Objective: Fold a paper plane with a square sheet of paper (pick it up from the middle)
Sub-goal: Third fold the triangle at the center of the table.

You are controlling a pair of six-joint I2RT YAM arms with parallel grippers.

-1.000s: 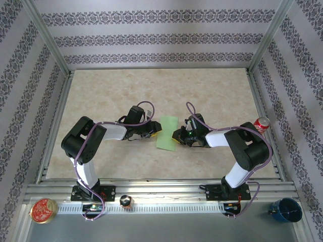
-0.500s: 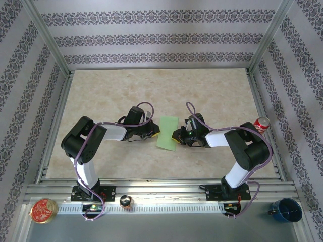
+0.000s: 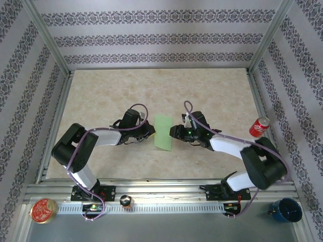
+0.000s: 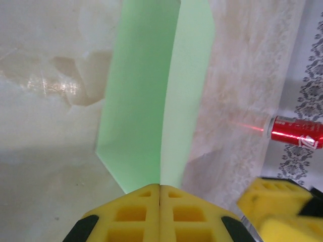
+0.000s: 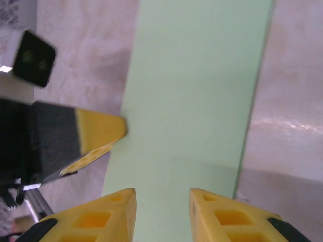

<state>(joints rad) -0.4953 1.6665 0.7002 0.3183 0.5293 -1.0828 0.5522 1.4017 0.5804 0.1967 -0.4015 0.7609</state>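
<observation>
While the pale-green square sheet of paper (image 3: 163, 132), a doubled strip at the top view's centre, is pinched by the closed left gripper (image 4: 160, 194) and the right gripper (image 5: 161, 201) stands parted over it, only a half-fold looks done, with nose and wing creases left.

Square sheet of paper (image 3: 163, 132) pale green, plain, folded over into narrow strip. Sits mid-desk (image 3: 101, 91), long axis running away from arm bases, slightly tilted. Left wrist close-up: two layers of paper (image 4: 146, 101), left darker, right lighter, meeting along straight line. Left long edge pinched in left gripper (image 4: 160, 189), pads tight together. Shadow cast on desk beside it. Right wrist view: broad flat face (image 5: 197, 91), smooth.
</observation>
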